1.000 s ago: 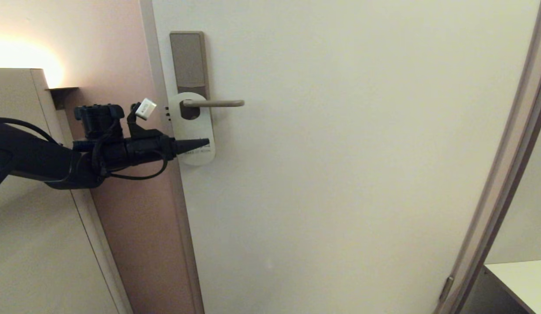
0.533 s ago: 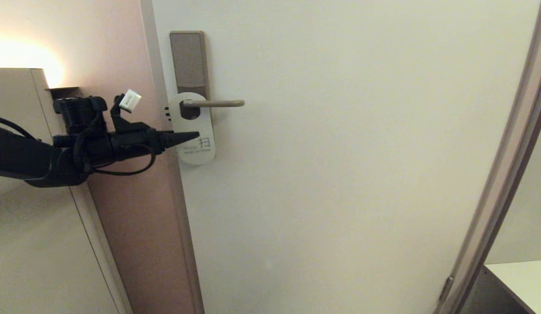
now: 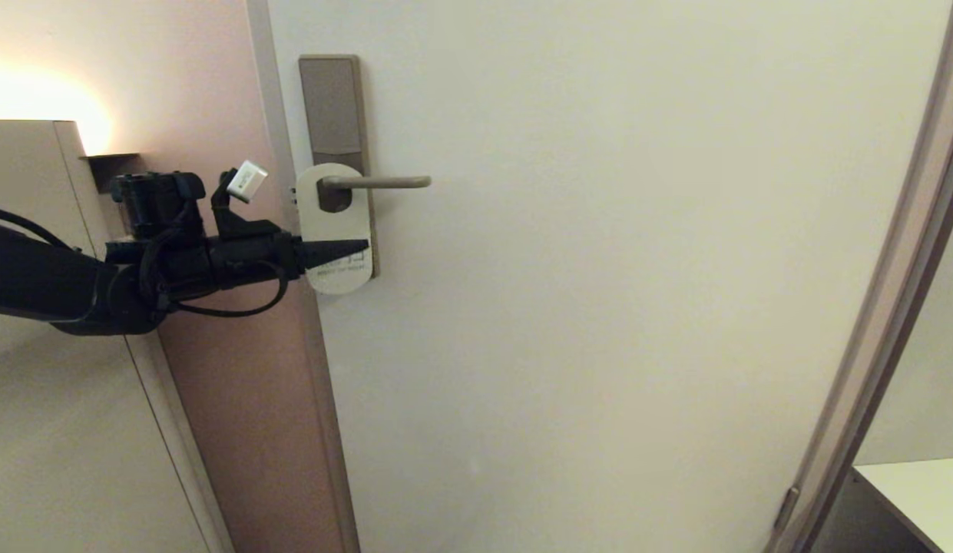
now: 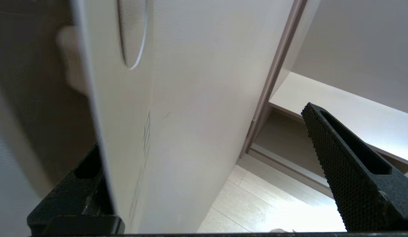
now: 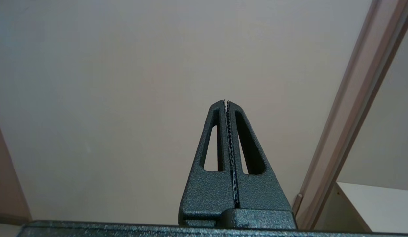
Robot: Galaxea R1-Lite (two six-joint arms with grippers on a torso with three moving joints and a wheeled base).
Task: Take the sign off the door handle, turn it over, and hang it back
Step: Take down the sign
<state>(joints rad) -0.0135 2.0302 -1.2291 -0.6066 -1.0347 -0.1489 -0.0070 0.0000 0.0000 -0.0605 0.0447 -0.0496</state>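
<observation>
Head view first, reading left to right: my left gripper [image 3: 345, 247] reaches in level from nine o'clock, its dark finger tip lying across the lower half of the sign [image 3: 334, 230], which hangs by its hole on the door handle [image 3: 376, 182] with its white face out. That sign's long axis runs twelve to six, straight down the lock plate [image 3: 332, 107], while my fingers point toward three o'clock, so I cross it at right angles near its lettered end. From the left wrist view the gripper [image 4: 207, 171] is spread wide and has hold of nothing; one finger shows behind the sign, partly hidden by its edge, the other out in front of the sign, with the rounded lower end of the sign's hole ahead of them. I judge I already straddle the sign and can close on it. My right gripper [image 5: 226, 102] is pressed shut and empty, parked facing bare door, so the left arm is far nearer.
</observation>
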